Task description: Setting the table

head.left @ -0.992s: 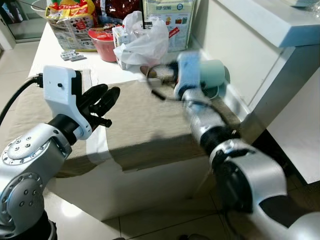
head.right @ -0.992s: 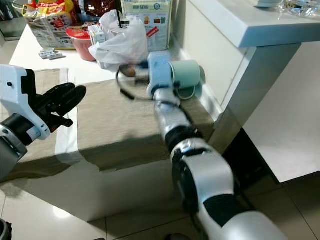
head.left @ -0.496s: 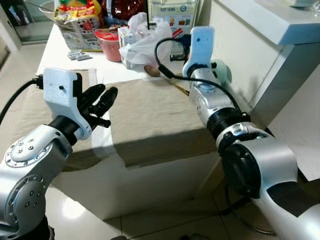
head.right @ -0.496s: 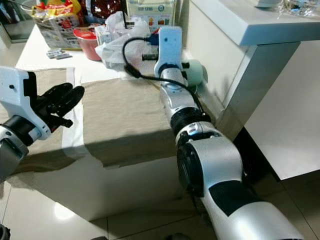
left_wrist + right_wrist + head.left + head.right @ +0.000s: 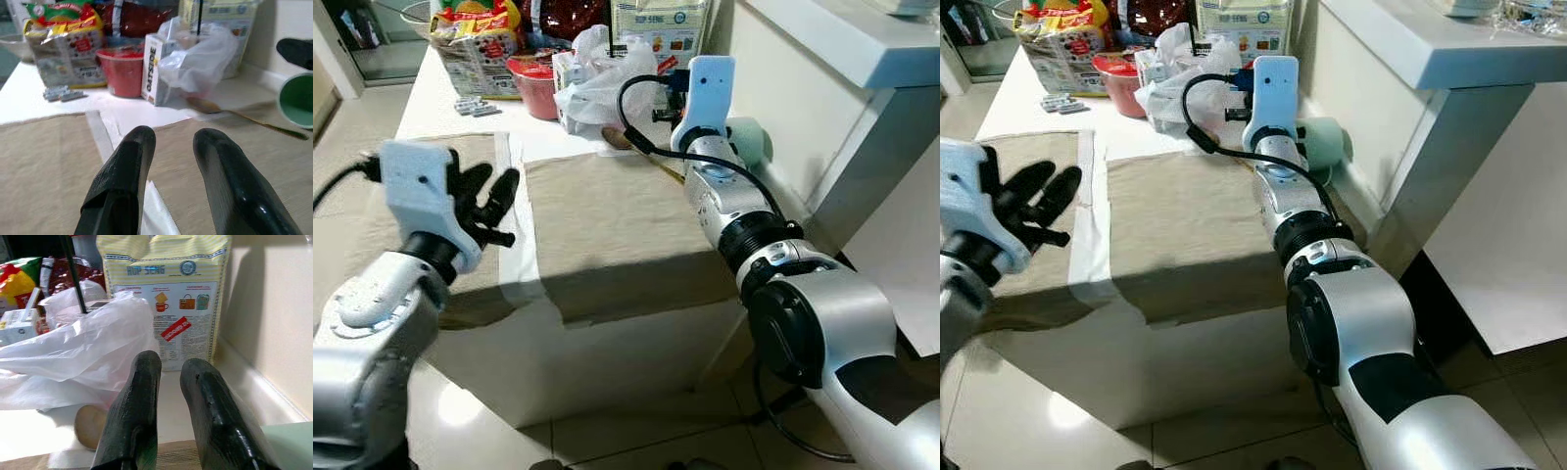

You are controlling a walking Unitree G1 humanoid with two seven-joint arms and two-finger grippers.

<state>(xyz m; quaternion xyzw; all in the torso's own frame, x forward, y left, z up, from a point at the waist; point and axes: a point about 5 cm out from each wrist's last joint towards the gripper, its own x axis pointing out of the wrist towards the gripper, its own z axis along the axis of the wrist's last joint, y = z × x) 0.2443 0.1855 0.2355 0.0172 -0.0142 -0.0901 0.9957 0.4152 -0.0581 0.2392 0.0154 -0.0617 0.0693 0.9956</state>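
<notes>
Black fingers of my right tool [image 5: 168, 416] stand a narrow gap apart with nothing between them, reaching over the far end of the surface [image 5: 450, 117] near the wall. Just beside that wrist lies a pale green mug [image 5: 751, 140] on its side, its open mouth showing in the left wrist view. A wooden spoon [image 5: 625, 144] rests across the far edge of the right beige placemat [image 5: 607, 220], its bowl toward the white plastic bag [image 5: 597, 83]. Behind the bag stands a yellow striped packet [image 5: 164, 293], and next to it a small white carton [image 5: 155, 68] and a red tub [image 5: 122, 71].

My left tool [image 5: 168, 181] hovers over the near left part of the surface, its 2 fingers parted a little and holding nothing. Under it lies a second beige placemat [image 5: 1043, 162], with a strip of white surface between the 2 mats. Farther back sits a colourful snack bag [image 5: 475, 44], and in front of it what looks like 2 small grey packets [image 5: 475, 107], too blurred to name.
</notes>
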